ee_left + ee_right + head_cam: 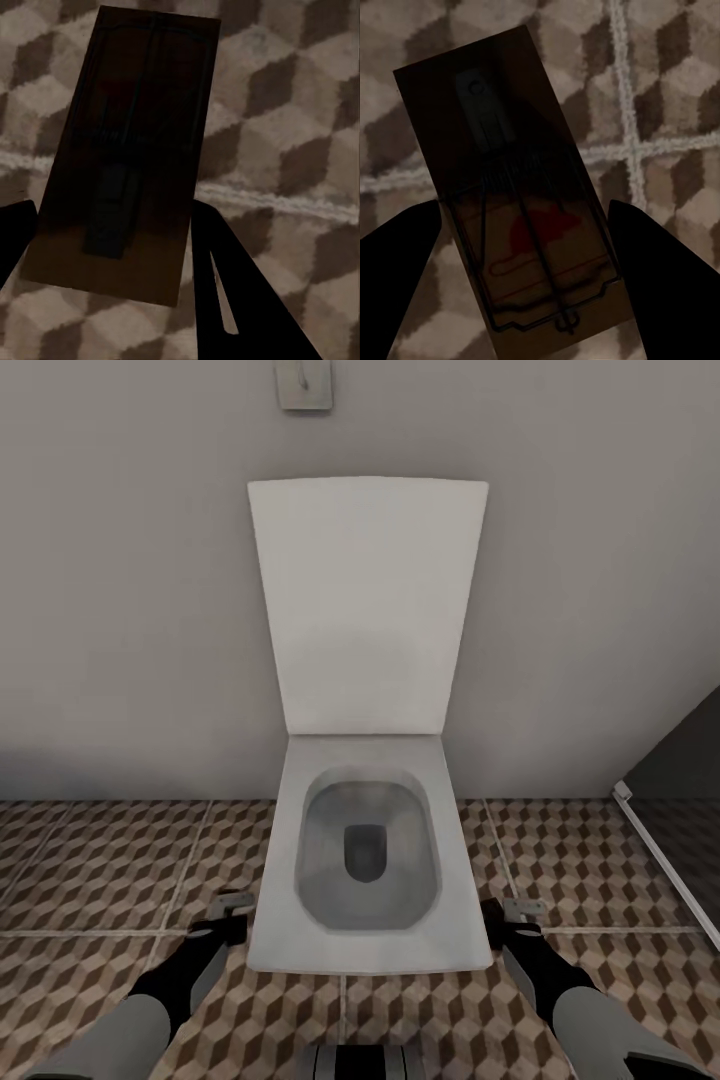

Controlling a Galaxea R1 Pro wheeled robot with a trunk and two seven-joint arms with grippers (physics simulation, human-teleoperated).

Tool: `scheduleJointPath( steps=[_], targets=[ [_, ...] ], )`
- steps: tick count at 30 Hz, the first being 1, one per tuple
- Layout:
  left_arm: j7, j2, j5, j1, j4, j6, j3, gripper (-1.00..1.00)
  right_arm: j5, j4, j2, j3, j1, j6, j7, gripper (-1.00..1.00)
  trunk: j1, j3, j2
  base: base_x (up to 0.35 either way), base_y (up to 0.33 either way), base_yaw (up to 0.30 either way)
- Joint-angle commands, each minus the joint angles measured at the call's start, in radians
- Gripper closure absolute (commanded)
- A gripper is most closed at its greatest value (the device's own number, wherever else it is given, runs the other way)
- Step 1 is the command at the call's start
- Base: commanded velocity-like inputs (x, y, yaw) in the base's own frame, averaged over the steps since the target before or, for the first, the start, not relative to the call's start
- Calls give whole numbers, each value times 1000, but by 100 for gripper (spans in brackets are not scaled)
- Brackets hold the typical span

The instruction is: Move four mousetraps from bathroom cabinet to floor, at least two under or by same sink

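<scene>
Each wrist view has a mousetrap filling the space between its fingers, above the cube-patterned bathroom floor [90,860]. My left gripper [112,255] is shut on a flat dark-brown mousetrap [127,150], its dark fingers [232,300] against the trap's long edges. My right gripper [529,277] is shut on a second mousetrap [521,202], which shows a wire bar and a red mouse print. In the head view the left gripper [228,920] and the right gripper [515,920] hang low on either side of a toilet. The cabinet and the sink are out of view.
A white toilet [370,950] with its lid raised stands against the grey wall straight ahead, between my arms. A flush plate [303,385] is on the wall above it. At the right, a white sill [665,860] borders a dark area.
</scene>
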Motion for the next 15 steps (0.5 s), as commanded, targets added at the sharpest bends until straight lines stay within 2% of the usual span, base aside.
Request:
scheduleJointPath(
  steps=[1, 5, 15],
  targets=[
    [5, 1, 7, -1, 1, -6, -6, 100, 10, -2, 1, -5, 0, 6, 0, 100, 0, -1, 0, 0, 0, 0],
    [1, -1, 7, -4, 3, -38, -5, 100, 10, -2, 1, -5, 0, 6, 0, 100, 0, -1, 0, 0, 0, 0],
    [5, -10, 7, -5, 1, -51, -3, 100, 11, -2, 1, -5, 0, 6, 0, 100, 0, -1, 0, 0, 0, 0]
  ],
)
